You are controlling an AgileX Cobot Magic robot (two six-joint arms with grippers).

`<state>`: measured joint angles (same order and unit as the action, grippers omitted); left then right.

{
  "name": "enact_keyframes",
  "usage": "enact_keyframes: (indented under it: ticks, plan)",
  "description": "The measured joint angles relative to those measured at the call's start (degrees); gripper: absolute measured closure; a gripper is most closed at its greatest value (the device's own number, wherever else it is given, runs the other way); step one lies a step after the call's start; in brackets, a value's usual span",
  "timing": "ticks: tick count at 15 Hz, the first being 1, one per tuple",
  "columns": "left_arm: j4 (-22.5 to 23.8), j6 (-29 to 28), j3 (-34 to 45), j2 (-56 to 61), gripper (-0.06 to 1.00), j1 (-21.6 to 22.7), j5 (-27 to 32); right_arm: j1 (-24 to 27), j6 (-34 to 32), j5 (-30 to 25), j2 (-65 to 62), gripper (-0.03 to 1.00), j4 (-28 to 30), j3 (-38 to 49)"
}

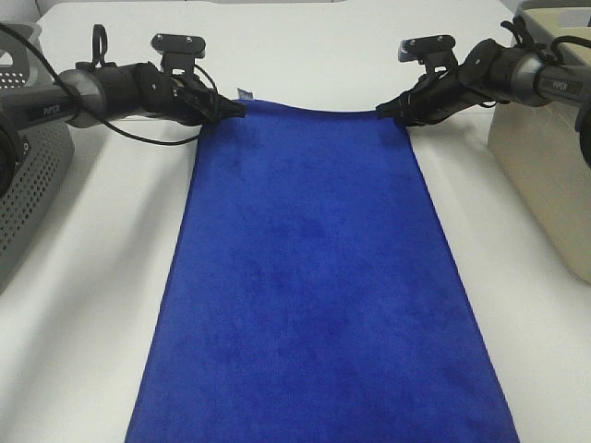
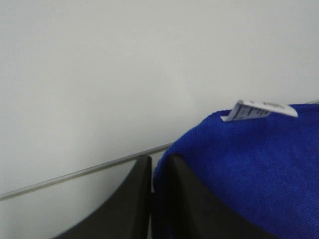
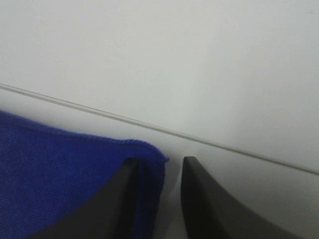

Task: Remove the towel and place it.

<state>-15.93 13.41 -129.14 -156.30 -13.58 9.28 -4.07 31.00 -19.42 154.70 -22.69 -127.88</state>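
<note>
Across the middle of the white surface (image 1: 102, 305) lies the towel (image 1: 319, 286), a long royal-blue plush cloth spread flat, running from the near edge of the overhead view up to the two arms at its far end. It sits between two baskets: a grey perforated one (image 1: 28, 175) on the left and a beige one (image 1: 545, 166) on the right, neither touching the cloth. Each far corner of the towel is taken by one arm. The left tool (image 1: 235, 109) has its fingers (image 2: 119, 209) drawn nearly together on the far left corner, with blue cloth pinched in the narrow slit between them. The right tool (image 1: 386, 113) meets the far right corner with a wider gap between its fingers (the cloth's edge stands against one finger (image 3: 117, 199), while the other stands clear of it). A small white tag (image 2: 259, 110) sticks up from the hem by the left tool.
</note>
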Motion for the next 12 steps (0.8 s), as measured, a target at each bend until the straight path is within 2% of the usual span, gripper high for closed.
enact_keyframes:
  ticks: [2,4,6,12]
  plan:
    - [1.3,0.0,0.0,0.0,0.76,0.0,-0.7,0.0,0.0,0.9,0.0,0.52,-0.3,0.0]
    - [2.0,0.0,0.0,0.0,0.6,0.0,-1.3,0.0,0.0,1.1,0.0,0.41,-0.3,0.0]
    - [3.4,0.0,0.0,0.0,0.49,0.0,-1.4,0.0,-0.1,0.9,-0.1,0.36,-0.8,0.0]
    - [4.4,0.0,0.0,0.0,0.47,0.1,-6.0,0.1,-0.1,-5.3,-5.2,0.36,-0.8,0.0]
